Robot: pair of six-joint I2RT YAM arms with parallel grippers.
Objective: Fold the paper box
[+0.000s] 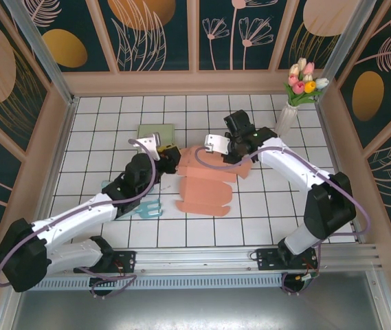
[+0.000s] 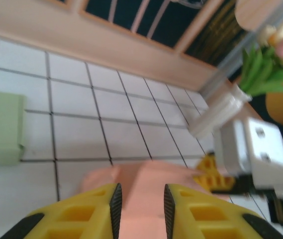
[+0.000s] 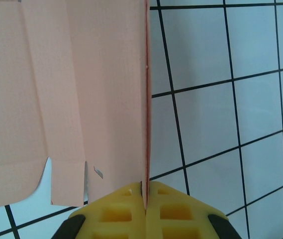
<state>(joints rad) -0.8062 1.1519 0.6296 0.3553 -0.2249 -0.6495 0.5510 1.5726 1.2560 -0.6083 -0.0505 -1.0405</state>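
Note:
The pink paper box (image 1: pixel 205 194) lies partly flat in the middle of the tiled table, with its far end folded up. At the box's left far corner, my left gripper (image 1: pixel 171 163) is in the air with nothing between its pads. In the left wrist view, pink card shows beyond the narrow gap of the left gripper (image 2: pixel 140 195). My right gripper (image 1: pixel 207 156) is at the far right edge of the box. The right wrist view shows the right gripper (image 3: pixel 144 188) shut on an upright panel edge of the box (image 3: pixel 81 89).
A green folded paper (image 1: pixel 155 132) lies behind the left gripper. A vase of tulips (image 1: pixel 288 118) stands at the back right corner. A light blue object (image 1: pixel 147 208) rests by the left arm. Wooden walls (image 1: pixel 195 82) ring the table.

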